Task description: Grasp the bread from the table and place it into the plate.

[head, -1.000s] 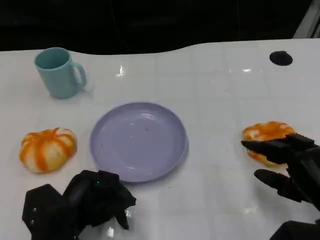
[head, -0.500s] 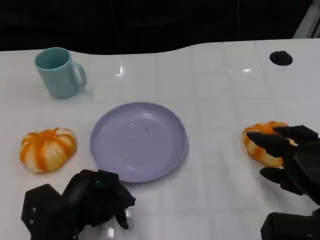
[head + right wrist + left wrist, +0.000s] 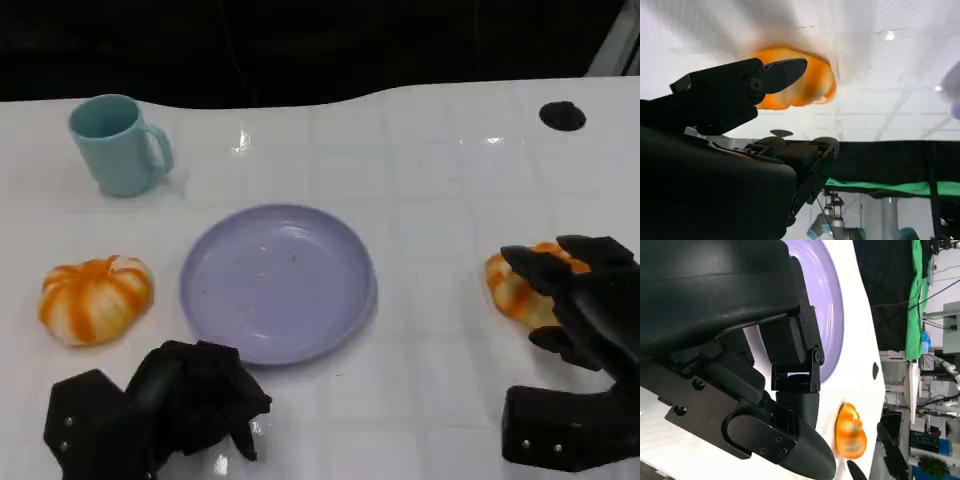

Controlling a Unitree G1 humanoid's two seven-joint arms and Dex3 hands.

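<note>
The bread (image 3: 513,291), an orange and white glazed bun, lies on the white table at the right. My right hand (image 3: 580,310) hangs over its near-right side with the fingers spread, covering part of it. In the right wrist view a fingertip (image 3: 782,72) stands just in front of the bread (image 3: 807,87), and no closed grip shows. The lilac plate (image 3: 275,283) sits bare in the middle, left of the bread. My left hand (image 3: 175,400) rests near the plate's front edge with its fingers curled in and nothing in them. The left wrist view shows the plate (image 3: 832,305) and the bread (image 3: 850,432) beyond it.
A teal mug (image 3: 118,145) stands at the far left. An orange and white pumpkin-shaped piece (image 3: 95,298) lies left of the plate. A black round spot (image 3: 561,116) marks the table's far right. Dark space lies beyond the table's far edge.
My right hand has moved forward and over the bread, covering more of it. The left hand, plate and mug have stayed put.
</note>
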